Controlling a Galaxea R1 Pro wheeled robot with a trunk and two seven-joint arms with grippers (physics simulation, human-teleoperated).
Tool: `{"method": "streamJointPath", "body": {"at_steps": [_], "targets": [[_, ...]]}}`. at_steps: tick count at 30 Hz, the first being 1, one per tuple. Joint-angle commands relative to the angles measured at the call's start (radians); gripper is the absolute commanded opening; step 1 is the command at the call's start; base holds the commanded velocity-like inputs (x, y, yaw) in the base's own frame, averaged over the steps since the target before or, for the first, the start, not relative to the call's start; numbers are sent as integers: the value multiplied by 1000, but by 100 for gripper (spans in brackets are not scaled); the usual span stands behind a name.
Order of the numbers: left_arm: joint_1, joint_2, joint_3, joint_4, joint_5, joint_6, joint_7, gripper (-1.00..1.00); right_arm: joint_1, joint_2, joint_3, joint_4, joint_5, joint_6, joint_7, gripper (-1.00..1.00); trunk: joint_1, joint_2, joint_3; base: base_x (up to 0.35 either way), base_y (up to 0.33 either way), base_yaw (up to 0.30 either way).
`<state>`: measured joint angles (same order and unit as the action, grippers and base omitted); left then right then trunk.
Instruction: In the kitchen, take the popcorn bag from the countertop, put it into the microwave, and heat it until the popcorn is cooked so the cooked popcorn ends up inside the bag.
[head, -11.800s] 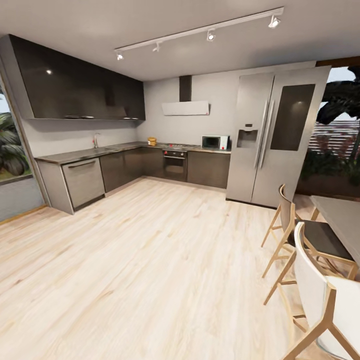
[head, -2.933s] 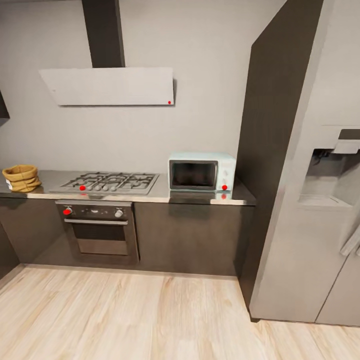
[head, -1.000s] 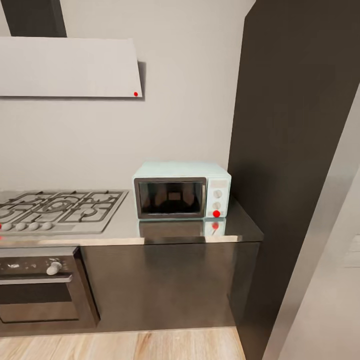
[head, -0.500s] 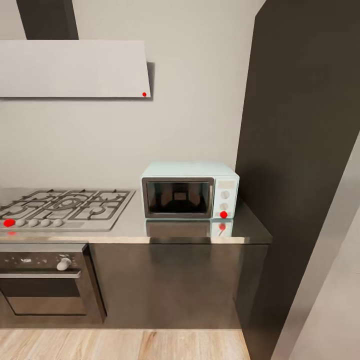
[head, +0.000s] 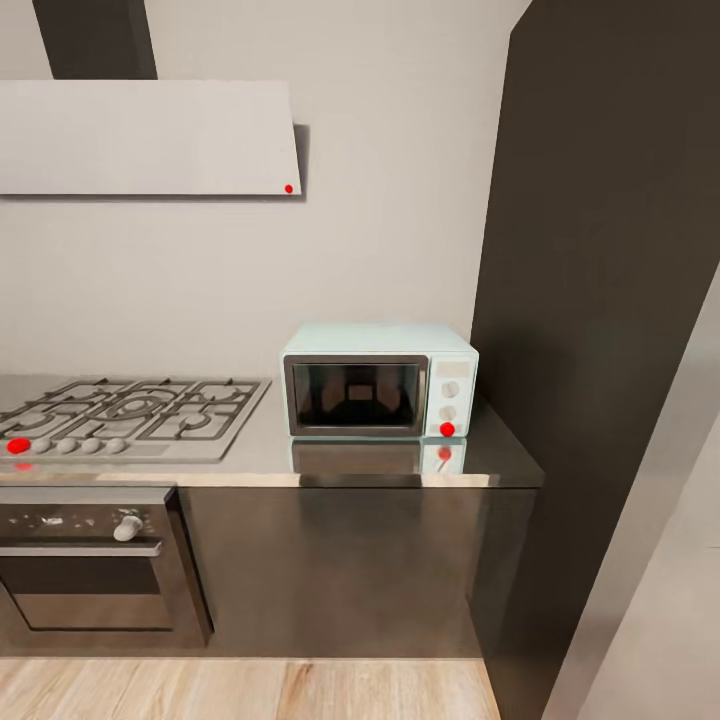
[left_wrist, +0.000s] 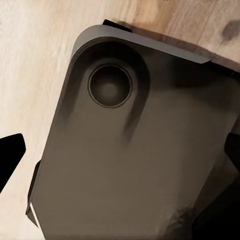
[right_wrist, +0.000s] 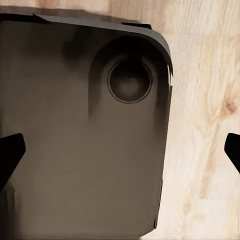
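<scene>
Currently, robot parked facing the kitchen run, head camera level on the appliance.

Microwave: small pale mint-blue boxy microwave with dark glass door (head: 378, 382) sits upright on the smooth grey reflective bench (head: 480, 462), door closed, two white knobs and a round red light at its right side.

Neighbours: steel gas hob (head: 130, 415) at 9 o'clock of the microwave, near but not touching; steel oven with knob (head: 90, 560) under the hob; tall dark cabinet panel (head: 590, 300) just beside the microwave at 3 o'clock; white flat extractor hood (head: 145, 137) on the wall at 11 o'clock.

Popcorn bag: position cannot be told from these frames.

Left claw: (left_wrist: 120, 165) dark fingertips at the frame edges, spread apart, nothing between them; it points down at the dark robot base (left_wrist: 130, 150) and pale wood floor (left_wrist: 35, 65).

Right claw: (right_wrist: 120, 155) likewise released and empty, fingertips wide, over the same base.

Key relation (judgement): microwave lies dead ahead at 12 o'clock, both arms hanging low and about equally far, so neither is favoured. The door likely comes first, or a drive along the bench to find the bag.
</scene>
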<state>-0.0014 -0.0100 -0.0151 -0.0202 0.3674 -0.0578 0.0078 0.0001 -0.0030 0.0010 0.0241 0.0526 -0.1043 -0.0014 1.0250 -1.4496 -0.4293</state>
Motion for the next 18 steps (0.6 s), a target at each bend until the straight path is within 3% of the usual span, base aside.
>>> {"method": "streamJointPath", "body": {"at_steps": [1, 4, 6, 9, 12, 14, 18], "targets": [[0, 0, 4, 0, 9, -3, 1, 100, -1, 0, 4, -6, 14, -3, 0, 100, 0, 0, -1, 0, 0, 0], [0, -1, 6, 0, 10, -3, 1, 100, -13, 2, 2, -104, 19, 17, 6, 100, 0, 0, -1, 0, 0, 0], [0, -1, 6, 0, 10, -2, 1, 100, -17, 11, 2, -271, 22, 97, 8, 100, 0, 0, -1, 0, 0, 0], [0, -1, 6, 0, 10, -2, 1, 100, -21, 25, 3, -573, 38, 308, 8, 100, 0, 0, -1, 0, 0, 0], [0, -2, 5, 0, 9, -2, 1, 100, -35, 91, 4, -895, 56, 533, 7, 100, 0, 0, -1, 0, 0, 0], [0, -2, 4, 0, 9, -2, 1, 100, -91, 124, 4, -992, 98, 634, 6, 100, 0, 0, -1, 0, 0, 0], [0, -2, 3, 0, 7, -2, 1, 100, -193, 168, 7, -1038, 144, 697, 6, 100, 0, 0, -1, 0, 0, 0]]}}
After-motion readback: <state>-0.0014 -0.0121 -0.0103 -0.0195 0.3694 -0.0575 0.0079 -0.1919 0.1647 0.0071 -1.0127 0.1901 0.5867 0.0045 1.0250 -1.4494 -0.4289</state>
